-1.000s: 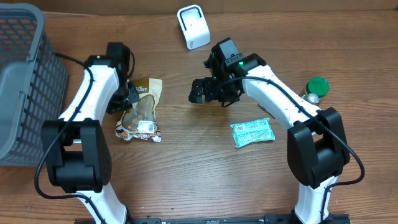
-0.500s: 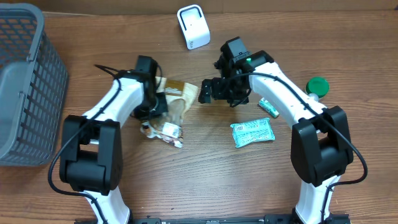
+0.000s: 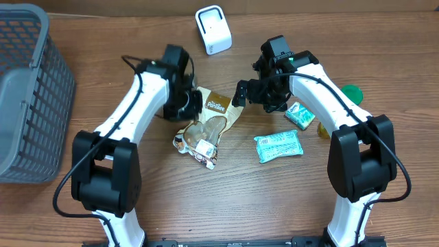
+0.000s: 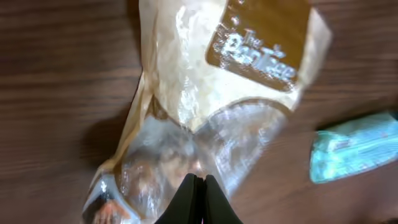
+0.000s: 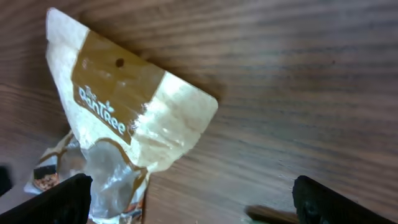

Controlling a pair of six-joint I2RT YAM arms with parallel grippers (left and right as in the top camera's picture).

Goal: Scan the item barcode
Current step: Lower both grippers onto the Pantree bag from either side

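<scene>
Pinching snack pouch [image 3: 209,123] by its clear film, left gripper [image 4: 198,193] clenched; pouch mid-table [image 3: 226,199], short of the scanner [image 3: 213,29]. Right gripper [image 3: 241,92] wide, empty, beside it. Risk: slick film slips, barcode misses scanner.

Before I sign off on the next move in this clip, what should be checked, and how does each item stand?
1. Left gripper shut on the snack bag: ok.
2. Right gripper open, free to assist: ok.
3. Barcode located: cannot tell; a white label near the bag's lower end is too small to read.
4. Bag presented to the scanner: not ok, the two are well apart.
5. Path from bag to scanner unobstructed: ok, as far as the overhead view shows.
</scene>
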